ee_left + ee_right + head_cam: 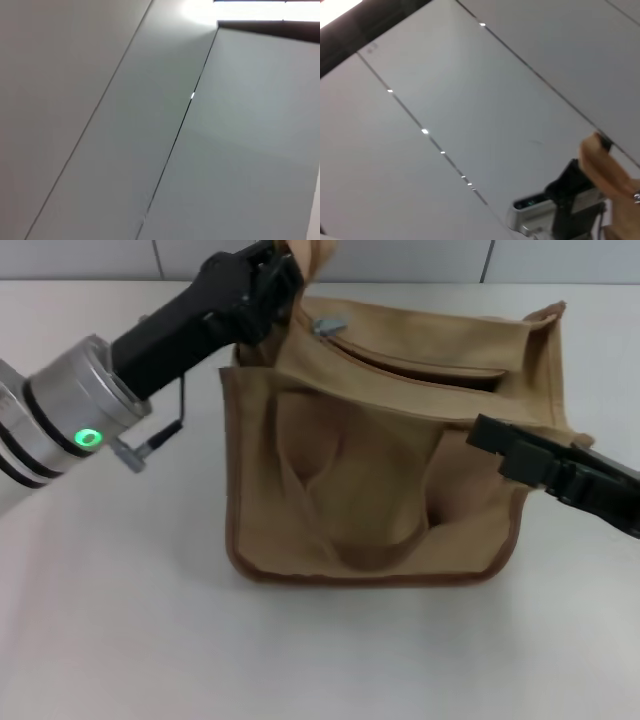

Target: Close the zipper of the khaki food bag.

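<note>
The khaki food bag (370,480) stands on the white table, front pocket and a handle facing me. Its zipper (420,365) runs across the top panel and gapes open along most of its length. The silver pull tab (328,327) sits at the bag's left end. My left gripper (290,275) is at the bag's back left corner, shut on a tan fabric tab (313,252) that it holds up. The right wrist view shows that gripper (565,192) and the fabric (600,167) from afar. My right gripper (482,435) is against the bag's right side, below the zipper's right end.
The white table (120,620) extends around the bag to the front and left. A tiled wall (400,258) runs behind it. The left wrist view shows only grey panels (125,125) and a bright light strip.
</note>
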`<act>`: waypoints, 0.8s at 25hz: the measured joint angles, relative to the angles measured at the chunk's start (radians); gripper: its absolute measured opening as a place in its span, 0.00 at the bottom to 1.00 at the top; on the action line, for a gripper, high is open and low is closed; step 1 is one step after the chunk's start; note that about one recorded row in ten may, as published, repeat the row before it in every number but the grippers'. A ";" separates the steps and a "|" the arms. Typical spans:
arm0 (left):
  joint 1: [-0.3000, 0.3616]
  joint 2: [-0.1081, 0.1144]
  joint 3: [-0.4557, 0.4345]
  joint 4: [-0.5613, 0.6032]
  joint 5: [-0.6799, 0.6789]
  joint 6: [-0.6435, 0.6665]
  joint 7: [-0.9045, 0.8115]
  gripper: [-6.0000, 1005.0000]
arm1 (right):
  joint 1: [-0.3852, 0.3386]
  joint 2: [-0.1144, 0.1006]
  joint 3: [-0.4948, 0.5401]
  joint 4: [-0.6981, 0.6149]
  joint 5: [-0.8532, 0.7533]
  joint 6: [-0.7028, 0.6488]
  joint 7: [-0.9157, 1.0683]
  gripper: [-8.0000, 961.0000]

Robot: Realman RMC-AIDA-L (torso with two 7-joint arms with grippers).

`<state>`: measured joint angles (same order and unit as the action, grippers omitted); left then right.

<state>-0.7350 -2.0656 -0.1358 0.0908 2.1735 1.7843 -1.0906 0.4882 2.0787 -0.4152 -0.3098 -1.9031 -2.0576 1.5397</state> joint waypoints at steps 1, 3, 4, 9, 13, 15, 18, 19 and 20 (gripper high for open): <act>-0.005 -0.001 0.004 0.043 0.012 0.001 -0.057 0.05 | -0.004 0.000 0.002 0.000 0.000 0.008 -0.001 0.80; -0.006 -0.003 0.011 0.102 0.018 -0.001 -0.138 0.05 | -0.016 -0.002 0.018 0.000 0.006 0.015 0.000 0.80; -0.005 -0.003 0.012 0.111 0.018 -0.001 -0.149 0.05 | -0.020 -0.002 0.037 0.000 0.012 0.014 0.000 0.80; 0.027 -0.003 0.001 0.121 0.004 0.010 -0.158 0.05 | -0.009 0.001 0.125 0.030 0.022 0.023 0.063 0.80; 0.038 -0.005 0.007 0.121 0.003 0.006 -0.157 0.05 | 0.034 -0.001 0.170 0.111 0.033 0.040 0.209 0.80; 0.040 -0.005 0.009 0.118 0.002 0.007 -0.158 0.05 | 0.062 -0.001 0.179 0.121 0.051 0.041 0.348 0.79; 0.041 -0.005 0.010 0.116 0.003 0.013 -0.163 0.06 | 0.107 0.000 0.180 0.124 0.071 0.066 0.615 0.79; 0.041 -0.005 0.010 0.116 0.003 0.014 -0.161 0.06 | 0.118 0.001 0.177 0.125 0.071 0.090 0.682 0.79; 0.041 -0.005 0.010 0.116 0.003 0.014 -0.161 0.06 | 0.125 0.002 0.175 0.131 0.071 0.126 0.742 0.79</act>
<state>-0.6943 -2.0707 -0.1261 0.2065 2.1764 1.7983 -1.2518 0.6135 2.0803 -0.2406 -0.1792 -1.8322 -1.9311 2.2814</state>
